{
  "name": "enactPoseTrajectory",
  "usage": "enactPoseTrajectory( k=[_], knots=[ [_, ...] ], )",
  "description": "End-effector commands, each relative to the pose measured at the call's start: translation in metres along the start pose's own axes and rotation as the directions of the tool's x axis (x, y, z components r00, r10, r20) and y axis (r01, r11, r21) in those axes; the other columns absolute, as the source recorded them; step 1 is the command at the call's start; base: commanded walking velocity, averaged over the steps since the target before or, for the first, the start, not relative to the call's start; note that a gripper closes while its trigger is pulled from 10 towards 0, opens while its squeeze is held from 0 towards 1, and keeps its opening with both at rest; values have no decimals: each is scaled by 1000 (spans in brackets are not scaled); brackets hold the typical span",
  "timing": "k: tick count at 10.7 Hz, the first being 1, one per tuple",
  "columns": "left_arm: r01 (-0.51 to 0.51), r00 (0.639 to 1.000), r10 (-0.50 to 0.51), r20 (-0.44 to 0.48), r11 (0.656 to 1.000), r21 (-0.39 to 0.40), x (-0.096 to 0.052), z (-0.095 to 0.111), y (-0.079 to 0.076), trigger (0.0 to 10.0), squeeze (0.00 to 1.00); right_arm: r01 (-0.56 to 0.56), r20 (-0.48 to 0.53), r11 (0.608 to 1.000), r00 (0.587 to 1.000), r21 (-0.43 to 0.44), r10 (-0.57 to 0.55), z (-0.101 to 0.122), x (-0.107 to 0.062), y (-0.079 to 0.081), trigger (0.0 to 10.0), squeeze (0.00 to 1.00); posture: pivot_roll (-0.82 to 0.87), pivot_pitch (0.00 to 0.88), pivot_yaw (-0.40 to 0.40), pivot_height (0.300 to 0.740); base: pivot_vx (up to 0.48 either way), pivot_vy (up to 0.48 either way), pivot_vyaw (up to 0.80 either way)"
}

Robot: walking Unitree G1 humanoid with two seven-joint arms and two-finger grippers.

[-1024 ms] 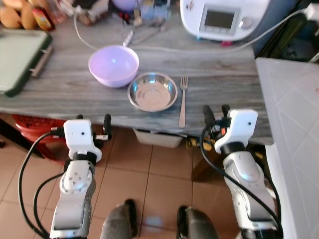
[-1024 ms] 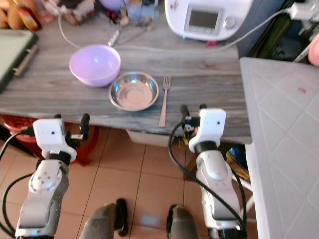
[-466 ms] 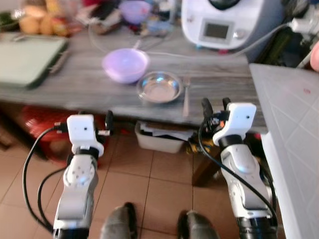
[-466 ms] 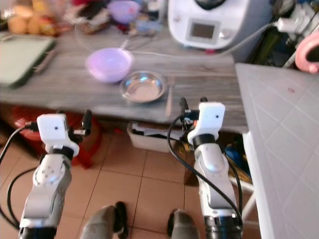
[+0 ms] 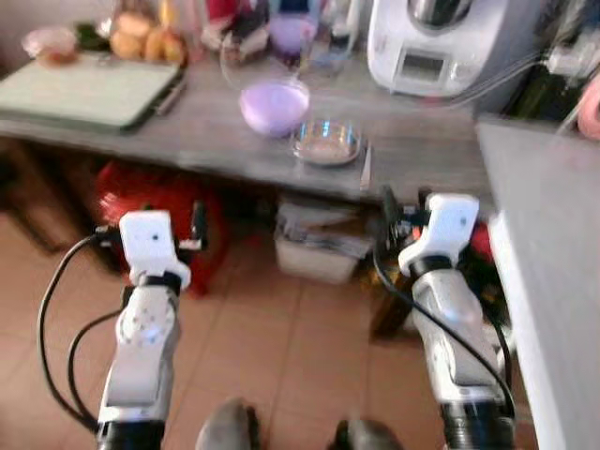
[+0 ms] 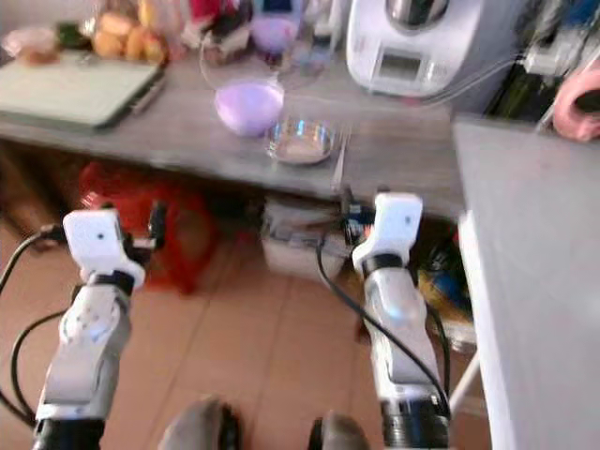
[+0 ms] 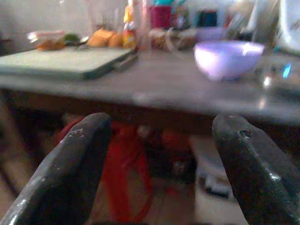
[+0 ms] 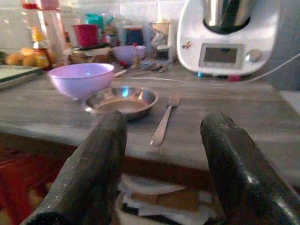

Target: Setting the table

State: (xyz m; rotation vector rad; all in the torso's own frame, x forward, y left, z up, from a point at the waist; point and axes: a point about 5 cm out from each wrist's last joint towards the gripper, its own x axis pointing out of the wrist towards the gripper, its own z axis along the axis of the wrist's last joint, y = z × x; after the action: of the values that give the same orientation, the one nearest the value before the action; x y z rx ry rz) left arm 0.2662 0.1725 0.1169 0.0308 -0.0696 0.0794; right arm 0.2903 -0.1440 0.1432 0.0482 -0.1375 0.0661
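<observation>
I see the grey wooden table [image 5: 187, 131] across the upper part of the head view, somewhat blurred. On it, upper centre, the purple bowl [image 5: 274, 104] sits just left of the steel bowl [image 5: 326, 142], with the fork [image 8: 164, 123] lying just right of the steel bowl. A white kitchen machine [image 5: 441, 42] stands at the upper right, and a green tray [image 5: 89, 89] at the upper left. My left gripper [image 7: 161, 154] and right gripper [image 8: 161, 145] both hover just in front of the table edge over the tiled floor [image 5: 300, 356], fingers spread and empty.
</observation>
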Motion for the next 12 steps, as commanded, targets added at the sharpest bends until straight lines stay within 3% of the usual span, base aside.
enactPoseTrajectory(
  k=[1, 3, 5, 7, 12],
  knots=[
    [4, 1000, -4, 3, 1000, 13, -2, 0, 0, 10000, 0, 29, -10, 1000, 1000, -3, -29, -2, -2, -7, 10000, 0, -34, 66, 23, 740, -270, 0, -413],
    [40, 999, -41, 19, 998, 53, -5, 1, -5, 10000, 0, 32, -4, 999, 999, -17, -32, 0, 0, -12, 10000, 0, -32, 78, 14, 740, -131, 0, -250],
    [42, 999, -43, 34, 999, 32, -5, 4, -3, 10000, 0, 25, -2, 999, 1000, -22, -25, 1, 4, -12, 10000, 0, -31, 86, 8, 740, 0, 0, 0],
    [105, 993, -105, 54, 994, 17, -9, 9, -13, 10000, 0, 19, -10, 1000, 1000, -22, -19, 1, 1, -12, 10000, 0, -38, 101, 6, 740, 0, 0, 0],
    [129, 991, -129, 41, 992, -5, -12, 7, -20, 10000, 0, 6, -19, 999, 1000, -35, -6, 1, -1, -11, 10000, 0, -46, 116, 2, 740, 0, -480, -114]
  ],
)
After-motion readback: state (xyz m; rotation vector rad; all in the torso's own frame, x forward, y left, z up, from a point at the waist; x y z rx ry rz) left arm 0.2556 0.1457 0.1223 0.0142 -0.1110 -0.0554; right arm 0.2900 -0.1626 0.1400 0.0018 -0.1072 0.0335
